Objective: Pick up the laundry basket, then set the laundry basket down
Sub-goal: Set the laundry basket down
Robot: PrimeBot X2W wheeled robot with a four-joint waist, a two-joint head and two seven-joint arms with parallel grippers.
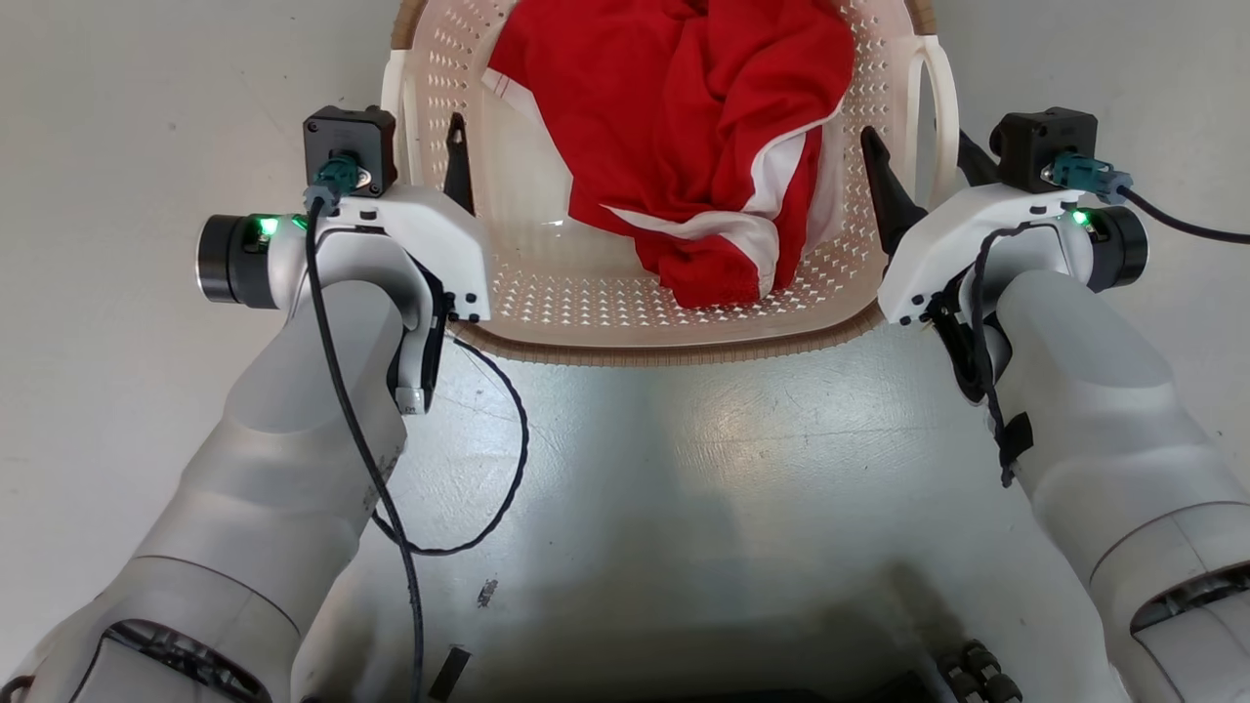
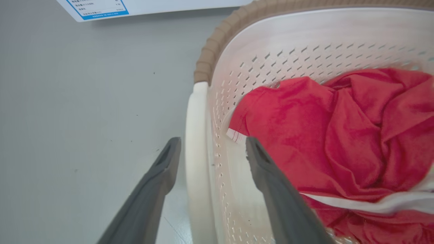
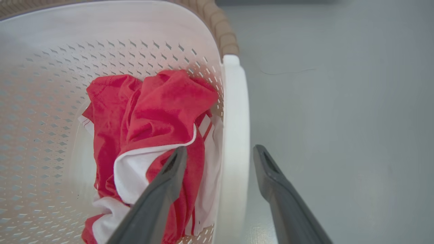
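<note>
The left end effector [image 2: 213, 140] and right end effector [image 3: 220, 149], jaws apart, each straddle a white loop handle [image 2: 196, 152] of the laundry basket [image 1: 586, 337], resting on the floor [image 1: 684, 439] squarely between both arms.

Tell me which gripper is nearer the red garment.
Right. Right gripper straddles the laundry basket's right handle, inner finger beside the red garment; left gripper straddles the left handle, farther off.

laundry basket [image 1: 625, 303] | cream perf., brown rim, 2 white loop hdls | upright on floor [image 1: 146, 88] | red cloth [image 1: 684, 117] inside
</note>
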